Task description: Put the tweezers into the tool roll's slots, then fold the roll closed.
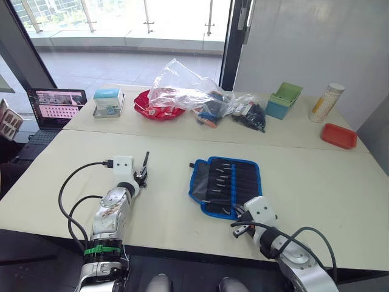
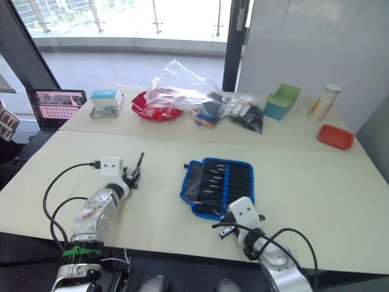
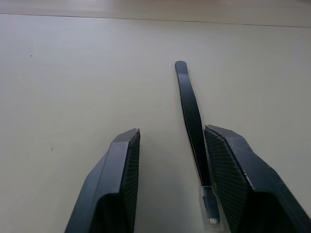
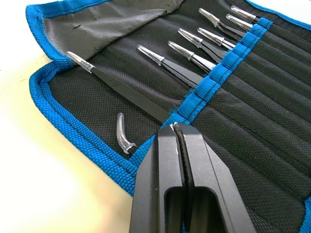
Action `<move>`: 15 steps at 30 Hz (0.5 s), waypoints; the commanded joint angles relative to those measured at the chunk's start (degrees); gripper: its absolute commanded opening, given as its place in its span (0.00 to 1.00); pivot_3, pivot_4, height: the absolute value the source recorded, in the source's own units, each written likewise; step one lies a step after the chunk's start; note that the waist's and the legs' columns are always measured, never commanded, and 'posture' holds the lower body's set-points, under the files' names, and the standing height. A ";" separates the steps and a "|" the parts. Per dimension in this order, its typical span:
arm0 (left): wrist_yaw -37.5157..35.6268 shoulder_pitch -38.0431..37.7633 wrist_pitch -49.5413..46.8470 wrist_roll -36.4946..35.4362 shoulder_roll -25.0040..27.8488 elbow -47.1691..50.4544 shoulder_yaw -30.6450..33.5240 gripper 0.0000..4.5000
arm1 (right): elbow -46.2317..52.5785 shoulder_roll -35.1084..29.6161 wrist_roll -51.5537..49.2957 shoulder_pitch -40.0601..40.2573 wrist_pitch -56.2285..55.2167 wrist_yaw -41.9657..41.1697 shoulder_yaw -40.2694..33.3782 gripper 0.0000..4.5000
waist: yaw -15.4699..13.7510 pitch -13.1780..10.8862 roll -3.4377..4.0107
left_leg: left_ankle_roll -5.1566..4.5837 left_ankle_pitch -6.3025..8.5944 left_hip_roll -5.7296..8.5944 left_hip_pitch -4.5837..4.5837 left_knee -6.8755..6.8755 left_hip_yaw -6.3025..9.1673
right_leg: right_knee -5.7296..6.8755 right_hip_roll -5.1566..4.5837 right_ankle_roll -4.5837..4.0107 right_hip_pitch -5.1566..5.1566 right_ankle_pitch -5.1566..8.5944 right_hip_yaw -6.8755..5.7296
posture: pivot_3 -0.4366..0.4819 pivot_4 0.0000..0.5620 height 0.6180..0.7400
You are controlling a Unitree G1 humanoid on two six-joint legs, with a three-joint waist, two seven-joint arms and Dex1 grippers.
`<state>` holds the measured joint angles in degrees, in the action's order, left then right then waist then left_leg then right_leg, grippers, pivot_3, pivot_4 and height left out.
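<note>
A pale worktop (image 1: 316, 176) stands before a glass balcony door, with a second one butted behind it carrying clutter.

On the left, the left hand (image 3: 170, 160) lies low on the worktop with its fingers spread, and one loose pair of tweezers (image 3: 190, 114) sits between them, close against one finger. Its long axis runs straight out along the fingers, away from the wrist, with the capped tip toward the wrist. The forearm stretches forward and slightly inward, resting near the surface. This pair lies well apart from the tool roll, so I judge the left arm is the one to carry it rightward.

Further right, the tool roll (image 1: 226, 185) lies open and flat, its slots (image 4: 262, 87) running parallel, with several tweezers already seated, their capped tips poking past the blue band.

At the roll's near edge, the right hand (image 4: 176, 131) is pressed together, its tips touching the blue binding at the nearest slots; what it pinches, if anything, I cannot tell. That arm comes in low from the near right.
</note>
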<state>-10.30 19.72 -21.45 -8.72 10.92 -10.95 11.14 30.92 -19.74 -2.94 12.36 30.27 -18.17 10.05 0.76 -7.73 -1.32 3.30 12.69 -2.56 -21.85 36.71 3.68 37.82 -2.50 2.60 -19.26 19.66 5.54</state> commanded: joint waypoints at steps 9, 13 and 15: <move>-8.67 0.05 0.39 -5.50 3.80 -0.92 1.83 0.01 | -5.47 -0.27 0.04 4.38 -1.45 -0.59 0.38 0.00 | 0.10 -0.05 -0.26 | 0.00 0.00 -0.01 -0.02 -0.24 0.01 | -0.20 0.00 0.00 -0.03 0.00 -0.03 | 0.48 0.27 0.86; -16.99 -1.39 -2.88 -10.60 8.15 7.18 1.17 0.01 | -5.67 -0.52 -0.10 4.20 -1.44 -1.15 0.38 0.00 | 0.27 -0.21 -0.53 | 0.00 0.00 -0.05 -0.09 -0.41 0.02 | -0.30 0.01 -0.02 -0.10 -0.01 -0.03 | 0.48 0.27 0.86; -22.54 -1.56 -6.73 -14.77 10.98 13.17 -0.04 0.01 | -5.60 -0.85 -0.33 3.66 -1.11 -1.50 0.06 0.00 | 0.38 -0.35 -0.73 | 0.01 0.00 -0.06 -0.13 -0.47 0.02 | -0.34 0.01 -0.03 -0.15 -0.02 -0.03 | 0.48 0.27 0.86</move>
<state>-28.36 17.08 -26.40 -19.81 20.52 -4.22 11.84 30.09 -19.57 -3.58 14.23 25.89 -19.10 9.64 1.14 -8.08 -2.04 3.31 12.69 -2.63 -22.02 36.19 3.69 37.48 -2.49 2.56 -19.46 19.64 5.51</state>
